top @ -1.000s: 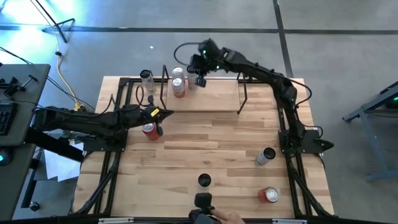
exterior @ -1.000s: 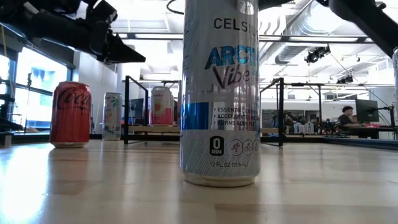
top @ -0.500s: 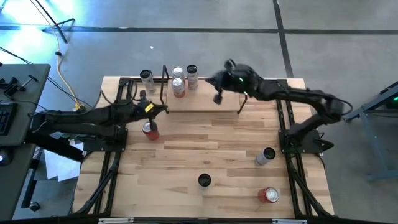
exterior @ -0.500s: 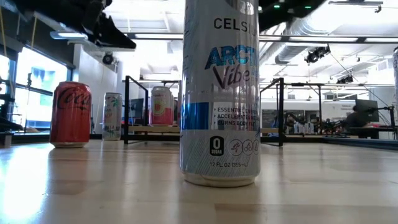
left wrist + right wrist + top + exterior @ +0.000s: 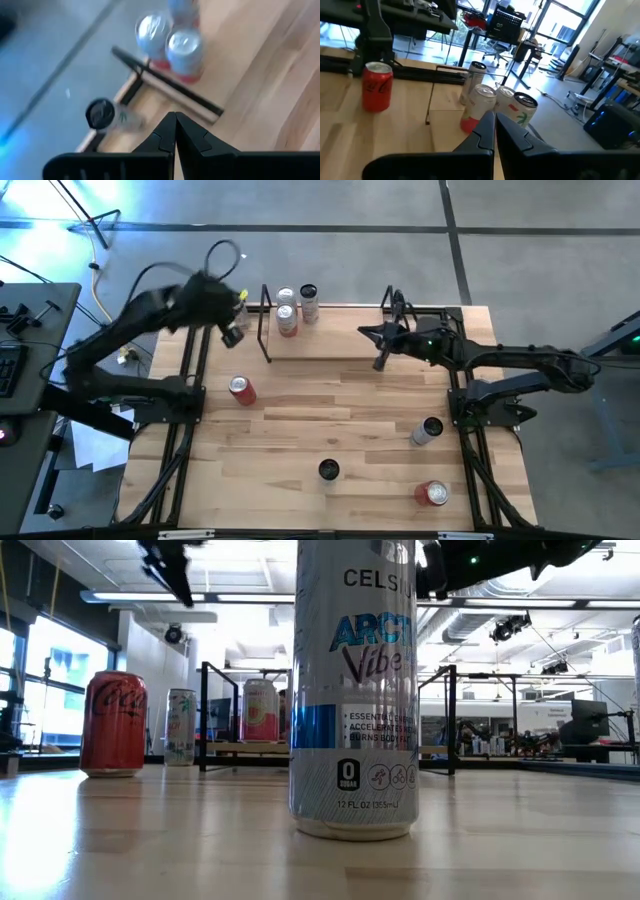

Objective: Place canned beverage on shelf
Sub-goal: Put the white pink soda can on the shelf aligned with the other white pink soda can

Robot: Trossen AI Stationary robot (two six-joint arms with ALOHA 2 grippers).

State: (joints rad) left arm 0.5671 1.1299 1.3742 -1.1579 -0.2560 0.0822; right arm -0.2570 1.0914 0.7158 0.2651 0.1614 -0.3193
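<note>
From above, the shelf (image 5: 330, 338) sits at the counter's (image 5: 330, 420) twelve o'clock edge, a black upright at each end. Three cans crowd its ten o'clock corner: a pink-and-white can (image 5: 288, 321) on the plank, a silver-topped can (image 5: 286, 298) just behind it, and a dark-topped can (image 5: 308, 302) beside them toward one o'clock (whether those last two stand on the plank or just off its back edge I cannot tell).

The left pincer (image 5: 233, 335) hangs in the air just off the shelf's nine o'clock end, empty, its fingers (image 5: 165, 137) pressed together in its wrist view. Under it near the counter's corner stands a slim clear can (image 5: 102, 114).

The right pincer (image 5: 381, 360) hovers by the shelf's three o'clock upright, also empty, fingers (image 5: 487, 130) pressed together.

Loose on the counter: a red cola can (image 5: 240, 388) at about nine o'clock, a tall Celsius can (image 5: 329, 470) near six o'clock filling the low view, a silver can (image 5: 428, 429) at four o'clock, and another red can (image 5: 435, 493) at five o'clock.

A desk stands far back in the room.
</note>
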